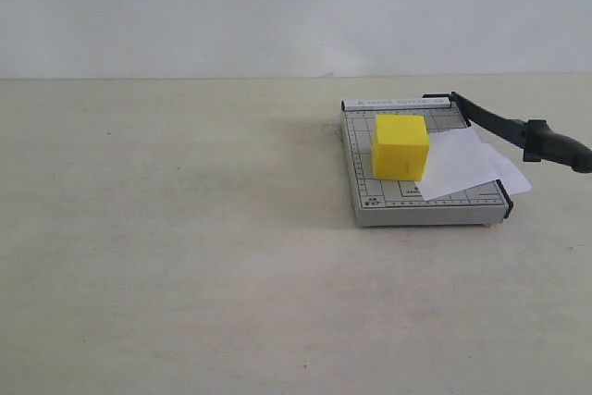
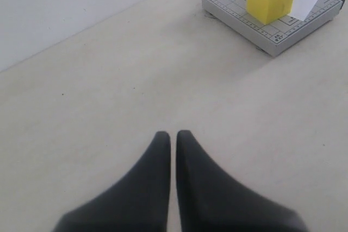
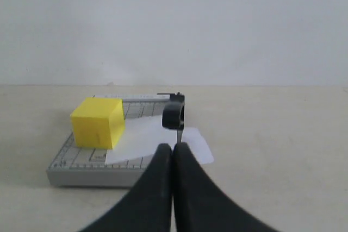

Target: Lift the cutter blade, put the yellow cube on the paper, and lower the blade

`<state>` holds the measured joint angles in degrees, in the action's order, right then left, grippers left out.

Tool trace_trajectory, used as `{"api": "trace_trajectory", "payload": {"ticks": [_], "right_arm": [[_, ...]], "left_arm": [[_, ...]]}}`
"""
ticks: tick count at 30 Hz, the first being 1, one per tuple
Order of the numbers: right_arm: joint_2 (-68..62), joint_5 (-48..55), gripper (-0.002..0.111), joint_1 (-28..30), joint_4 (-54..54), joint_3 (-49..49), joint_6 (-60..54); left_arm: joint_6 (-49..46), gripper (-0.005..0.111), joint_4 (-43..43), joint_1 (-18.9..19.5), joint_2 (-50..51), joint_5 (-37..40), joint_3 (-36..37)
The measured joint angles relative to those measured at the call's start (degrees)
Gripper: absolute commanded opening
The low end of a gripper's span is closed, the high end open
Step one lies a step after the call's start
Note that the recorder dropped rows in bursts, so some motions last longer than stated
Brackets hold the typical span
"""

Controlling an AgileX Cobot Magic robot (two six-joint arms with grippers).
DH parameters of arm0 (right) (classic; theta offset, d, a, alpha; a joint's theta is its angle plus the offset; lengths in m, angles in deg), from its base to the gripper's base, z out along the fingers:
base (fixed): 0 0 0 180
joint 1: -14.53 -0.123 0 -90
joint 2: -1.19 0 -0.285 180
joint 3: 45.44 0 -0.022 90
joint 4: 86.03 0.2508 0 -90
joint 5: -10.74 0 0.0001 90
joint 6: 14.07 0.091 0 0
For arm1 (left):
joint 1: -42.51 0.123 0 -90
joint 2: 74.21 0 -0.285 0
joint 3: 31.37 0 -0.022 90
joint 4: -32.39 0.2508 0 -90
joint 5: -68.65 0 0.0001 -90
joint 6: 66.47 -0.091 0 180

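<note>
The blade (image 1: pixel 495 122) looks raised off the board (image 1: pixel 407 214). The cube (image 1: pixel 401 145) sits on the board at the paper's (image 1: pixel 462 164) edge. Left gripper (image 2: pixel 173 134) and right gripper (image 3: pixel 173 146) are pressed together and empty. Likely 1 step remains: lowering the blade.

Likely a robot lab test bench: plain beige matte tabletop (image 1: pixel 185 275) against a blank white wall (image 1: pixel 277 6), staged with props: 1 small grey gridded paper trimmer board (image 1: pixel 425 213) and 1 plain bright yellow cube (image 1: pixel 401 145).
</note>
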<state>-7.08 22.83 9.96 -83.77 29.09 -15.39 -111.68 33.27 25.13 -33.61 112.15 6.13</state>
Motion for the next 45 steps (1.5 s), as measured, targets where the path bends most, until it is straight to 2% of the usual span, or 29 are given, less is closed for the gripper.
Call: {"api": "trace_trajectory", "payload": {"ticks": [4,33,38,45], "right_arm": [[0.00,0.41,0.000,0.00,-1.26,2.40,0.00],[0.09,0.30,0.000,0.00,-1.82,2.40,0.00],[0.09,0.30,0.000,0.00,-1.82,2.40,0.00],[0.09,0.30,0.000,0.00,-1.82,2.40,0.00]], "left_arm": [[0.00,0.004,0.00,0.00,0.00,-0.16,0.00],[0.00,0.004,0.00,0.00,0.00,-0.76,0.53],[0.00,0.004,0.41,0.00,-2.32,-6.42,7.20],[0.00,0.004,0.41,0.00,-17.17,-8.55,17.55]]}}
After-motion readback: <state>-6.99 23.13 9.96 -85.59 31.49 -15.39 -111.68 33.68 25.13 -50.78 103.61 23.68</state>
